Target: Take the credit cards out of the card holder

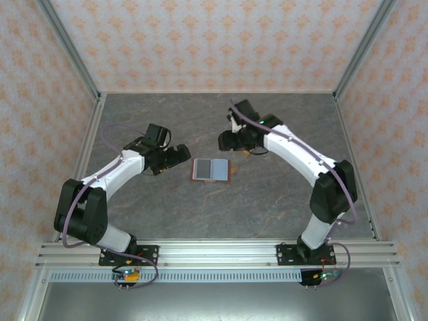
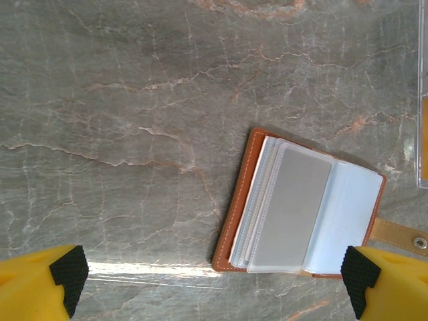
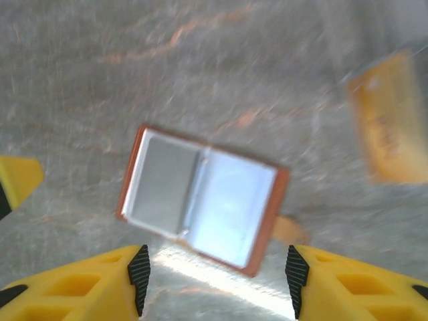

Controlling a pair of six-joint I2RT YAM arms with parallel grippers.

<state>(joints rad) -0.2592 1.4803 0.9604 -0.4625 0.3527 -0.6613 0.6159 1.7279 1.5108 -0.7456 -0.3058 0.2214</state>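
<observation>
**Clerk:** First entry, far left?

**Checker:** Left fingers: yellow with black pads, spread wide, holding nothing. They hang over the table, a grey stone-patterned top. In the top view they are just left of the card holder.

**Clerk:** Second entry?

**Checker:** Card holder: one, lying open and flat on the table between the two arms, touched by neither. Reddish-brown rim, grey-blue inside. In the left wrist view its left half carries a stack of clear sleeves. The top sleeve shows a grey rectangle; I cannot tell whether that is a card or an insert. The other half is pale blue and blank.

**Clerk:** Fittings?

**Checker:** Strap tab: tan with a metal snap, sticking out from the holder's right edge and resting on the table.

**Clerk:** Third entry?

**Checker:** Right fingers: yellow with black pads, set wide apart, nothing between them. The right wrist view places them over the holder's near edge, and that picture is blurred. In the top view they sit near the holder's far right corner.

**Clerk:** Last entry, far right?

**Checker:** Yellowish card: one, with pale markings, outside the holder. It lies in a clear plastic box beyond the tab side, apart from the holder, and is too blurred to read.
</observation>
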